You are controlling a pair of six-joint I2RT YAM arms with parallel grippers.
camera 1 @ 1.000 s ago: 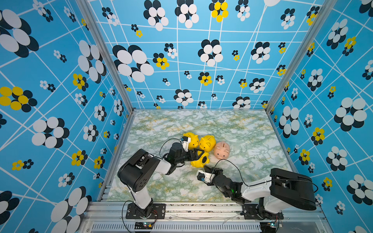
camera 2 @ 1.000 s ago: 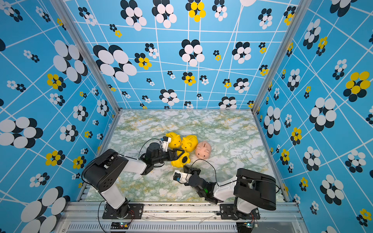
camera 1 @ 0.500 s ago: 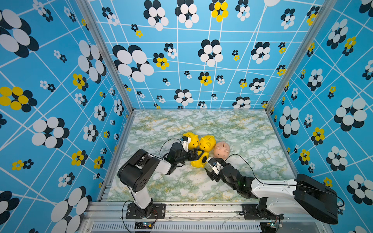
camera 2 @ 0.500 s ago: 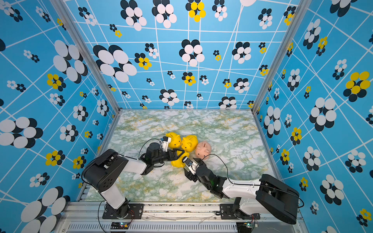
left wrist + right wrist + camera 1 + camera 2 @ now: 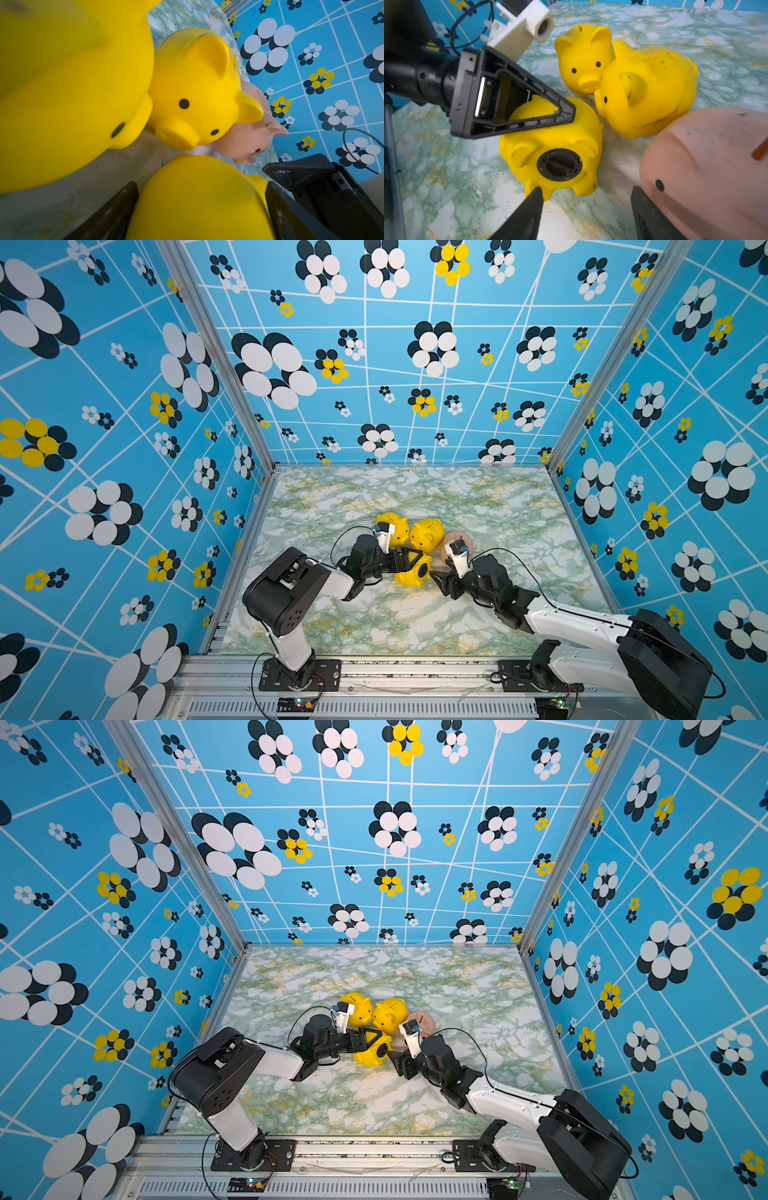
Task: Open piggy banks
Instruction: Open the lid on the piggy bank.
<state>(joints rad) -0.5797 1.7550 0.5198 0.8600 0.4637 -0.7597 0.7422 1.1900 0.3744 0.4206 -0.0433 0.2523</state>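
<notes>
While pinching the tipped yellow pig (image 5: 409, 577) on the table (image 5: 374, 622) in left gripper (image 5: 200, 187), with plug (image 5: 559, 165) sideways, holding right gripper (image 5: 586, 190) spread, empty, just short of it.

The tipped piggy bank (image 5: 550, 143) is bright yellow with a black round belly plug (image 5: 559, 167). The far piggy bank (image 5: 583, 58) and the scuffed piggy bank (image 5: 650, 89) are the same yellow with black dot eyes, the scuffed one smudged dark. The pink piggy bank (image 5: 704, 166) is pale, black-eyed. The tabletop (image 5: 374, 614) is marbled white, veined green and ochre. The walls (image 5: 124, 406) are blue with white lines and white, black and yellow flowers. The left gripper (image 5: 410, 565) and right gripper (image 5: 586, 192) are black
</notes>
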